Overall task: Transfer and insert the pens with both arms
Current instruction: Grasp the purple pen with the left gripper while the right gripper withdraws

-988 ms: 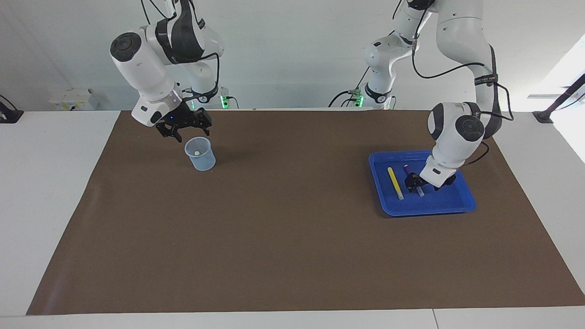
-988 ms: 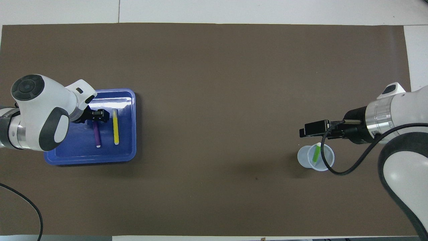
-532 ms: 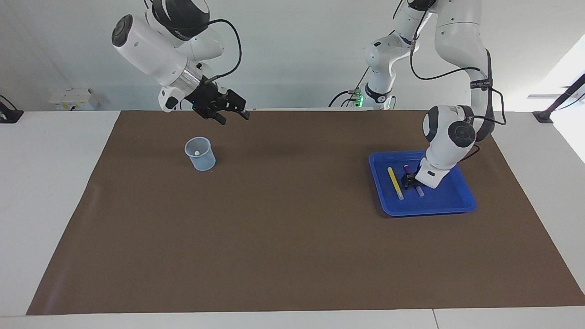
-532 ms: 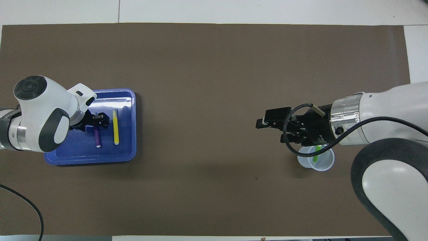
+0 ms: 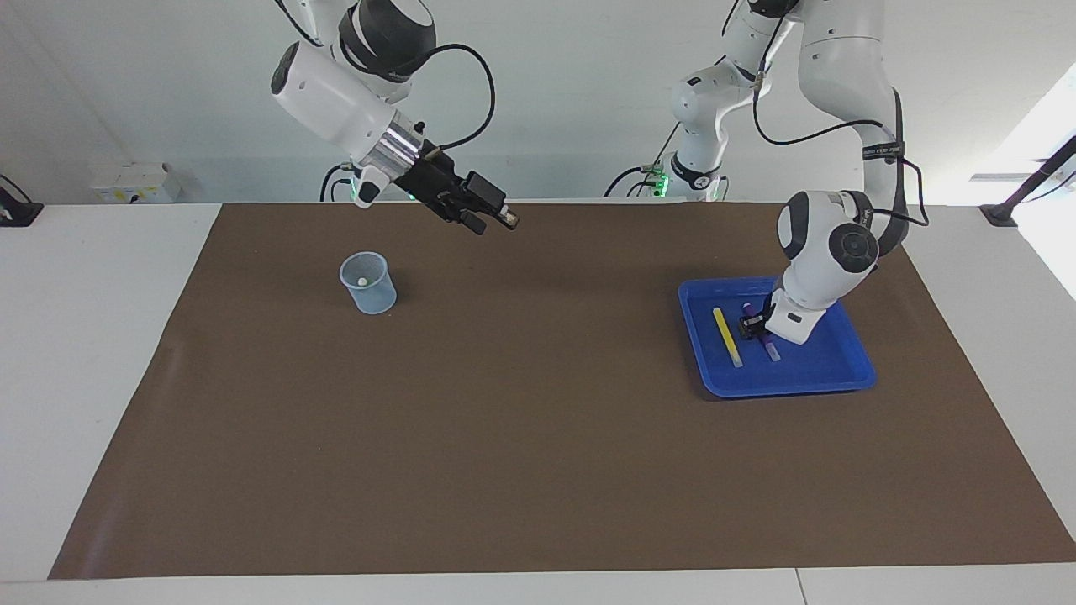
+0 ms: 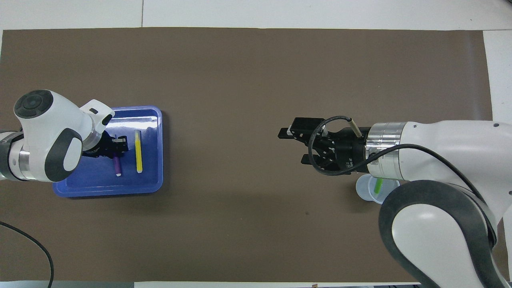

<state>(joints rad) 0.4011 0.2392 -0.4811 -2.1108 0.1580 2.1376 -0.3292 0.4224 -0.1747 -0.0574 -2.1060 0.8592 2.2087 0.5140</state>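
Three slim marker pens are in sight: the yellow pen [image 5: 727, 336] and the purple pen [image 6: 117, 164] lie side by side, apart, in a shallow blue plastic tray [image 5: 849, 374] with rounded corners, toward the left arm's end of the surface, and the green pen [image 6: 378, 185] stands tilted inside a small translucent cup [image 5: 367, 283] toward the right arm's end. A matte brown mat [image 5: 521, 437] covers most of the white surface [image 5: 84, 336]. Low in the tray, the left gripper [image 5: 753, 328] has its black fingers drawn in around the dark end of the purple pen, whose pale tip pokes out past them. Up in the air over the bare mat hangs the right gripper [image 5: 496, 220], its fingers spread wide and empty, on a glossy white arm with a silver wrist.
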